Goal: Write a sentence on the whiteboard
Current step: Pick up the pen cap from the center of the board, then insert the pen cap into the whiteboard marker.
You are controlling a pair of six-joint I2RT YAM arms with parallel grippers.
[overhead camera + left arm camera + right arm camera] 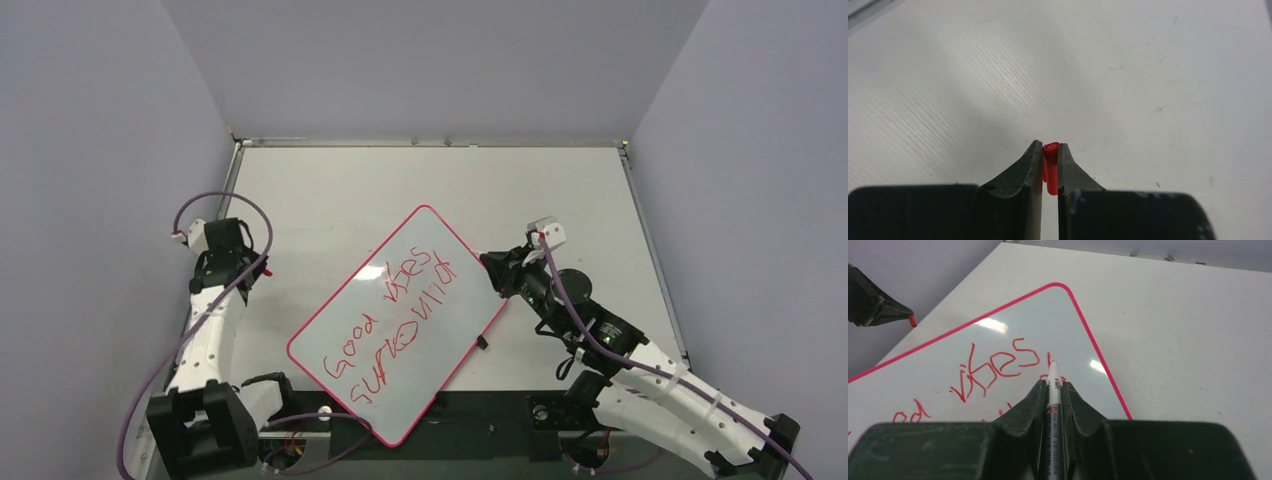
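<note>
- Whiteboard (430,375) lies flat mid-table, long axis diagonal, near-left to far-right; far end sits just beside right gripper (497,268).
- Sentence (400,310) runs along that axis, 2 lines.
- R jaws narrow, clamped on marker (1054,405). It runs lengthwise btwn the fingers, tip fwd over board past "vibes"; contact unclear.
- Left gripper (262,270) off board, pinching red cap (1051,167).
- R arm nearer; writing done.
</note>
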